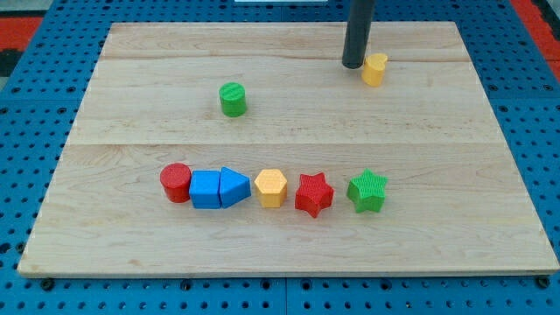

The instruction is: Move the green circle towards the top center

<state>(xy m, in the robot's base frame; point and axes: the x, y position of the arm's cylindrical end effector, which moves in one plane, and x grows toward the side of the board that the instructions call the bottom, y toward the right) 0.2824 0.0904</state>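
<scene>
The green circle (233, 99) stands on the wooden board (131, 79), left of centre in the upper half. My tip (353, 64) touches the board near the view's top, right of centre. It is far to the right of the green circle and a little above it. A yellow block (374, 69) sits right beside my tip, on its right side.
A row of blocks lies across the lower middle: a red circle (176, 182), a blue square (206, 188), a blue triangle (233, 186), a yellow hexagon (271, 187), a red star (314, 194) and a green star (367, 190). A blue pegboard (35, 131) surrounds the board.
</scene>
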